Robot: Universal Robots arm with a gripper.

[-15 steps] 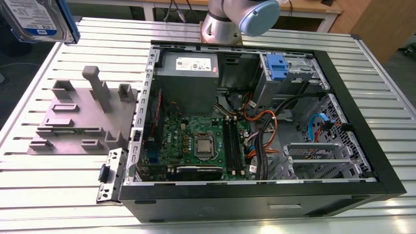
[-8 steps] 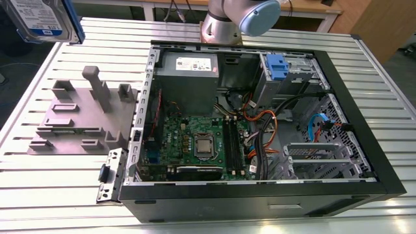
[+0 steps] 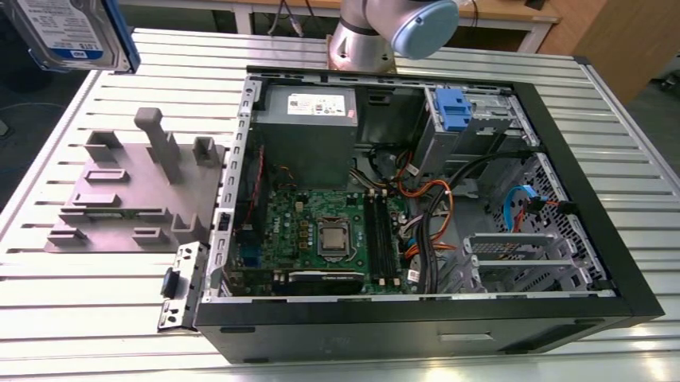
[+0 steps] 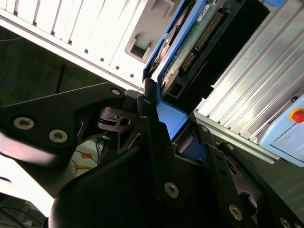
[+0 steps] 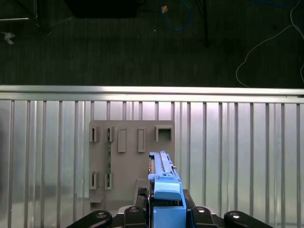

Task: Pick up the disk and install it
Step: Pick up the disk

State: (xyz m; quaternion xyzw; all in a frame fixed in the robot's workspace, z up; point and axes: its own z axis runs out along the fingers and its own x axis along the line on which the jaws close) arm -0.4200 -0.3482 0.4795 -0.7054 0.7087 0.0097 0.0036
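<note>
Disk (image 3: pixel 76 32) aloft in gripper (image 5: pixel 167 208)

Upper part of disk (image 3: pixel 72 32) cut by exterior view's edge; arm (image 3: pixel 388 28) too; pincer (image 5: pixel 167 211) cropped in first wrist view.

disk (image 3: pixel 75 32) above fixture (image 3: pixel 127 199) | fixture at exterior view's left of case (image 3: pixel 425 199)

Ribbed metal table (image 3: pixel 95 318), dark carpet flr (image 5: pixel 95 47) below.
</note>
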